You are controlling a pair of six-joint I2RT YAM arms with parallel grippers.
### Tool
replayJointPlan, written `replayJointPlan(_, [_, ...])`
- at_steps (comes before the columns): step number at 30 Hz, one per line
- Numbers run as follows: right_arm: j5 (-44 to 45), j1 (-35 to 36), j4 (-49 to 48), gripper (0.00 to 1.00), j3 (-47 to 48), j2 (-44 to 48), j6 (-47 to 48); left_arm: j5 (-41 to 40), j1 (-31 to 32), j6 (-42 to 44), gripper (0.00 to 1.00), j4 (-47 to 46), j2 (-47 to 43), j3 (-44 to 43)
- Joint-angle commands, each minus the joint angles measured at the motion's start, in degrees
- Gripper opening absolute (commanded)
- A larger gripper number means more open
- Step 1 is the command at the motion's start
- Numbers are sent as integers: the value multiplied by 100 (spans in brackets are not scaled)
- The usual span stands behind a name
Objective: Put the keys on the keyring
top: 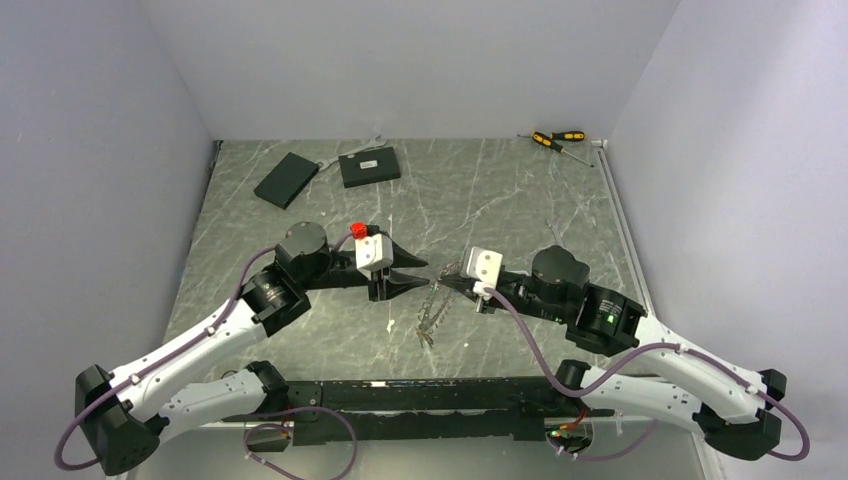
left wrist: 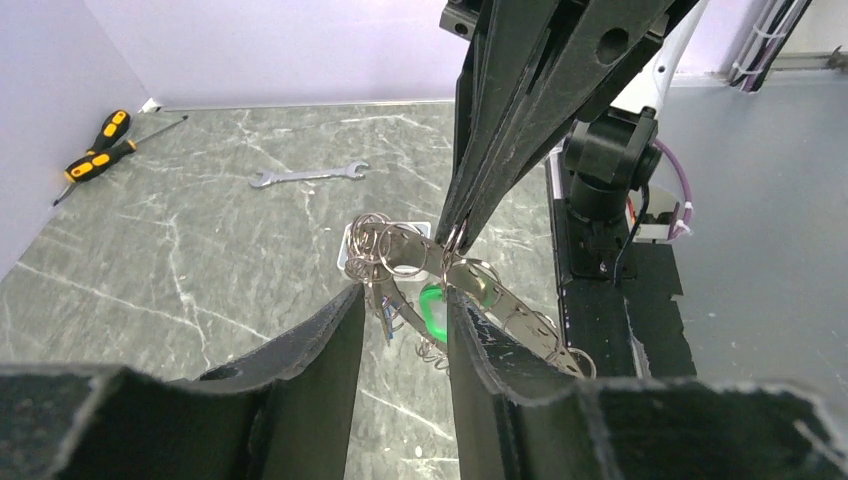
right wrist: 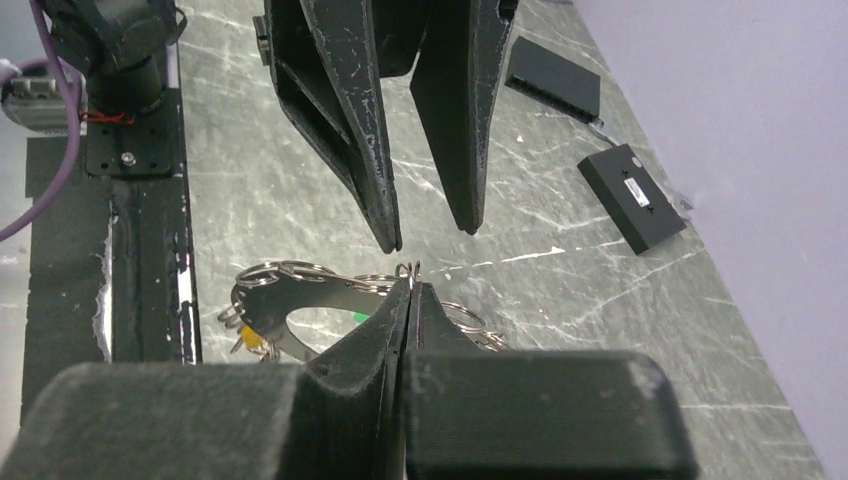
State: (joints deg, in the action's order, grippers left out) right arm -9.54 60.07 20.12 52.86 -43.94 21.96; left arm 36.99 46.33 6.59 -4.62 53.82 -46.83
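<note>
The keyring (top: 431, 308) is a dark metal ring fringed with small split rings, in mid-table between the arms. My right gripper (top: 447, 279) is shut on one small split ring at its upper rim and holds that side up (right wrist: 410, 287). In the left wrist view the keyring (left wrist: 400, 250) hangs from the right gripper's tips (left wrist: 455, 235), with a green key tag (left wrist: 432, 305) and a blue one (left wrist: 391, 326) below it. A yellow tag (right wrist: 250, 340) shows in the right wrist view. My left gripper (top: 421, 272) is open, its jaws just short of the ring without gripping it (left wrist: 405, 295).
Two flat black boxes (top: 286, 180) (top: 369, 166) and a wrench (top: 372, 142) lie at the back left. Yellow-and-black screwdrivers (top: 558, 140) lie at the back right corner. White walls close in the table on three sides.
</note>
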Motion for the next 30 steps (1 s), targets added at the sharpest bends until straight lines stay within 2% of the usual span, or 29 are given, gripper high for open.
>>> replayJointPlan(1, [-114,-4,-955,0,-109,224,-251,254,10,-257,40,-516,72,-28])
replayJointPlan(16, [-88,-13,-2535,0,-1089,873,-866,532,42,-542,36,-1017,-3,34])
replayJointPlan(30, [-287,-22,-2692,0,-1203,1039,-1052,1047,52,-624,29,-1285,134,-1])
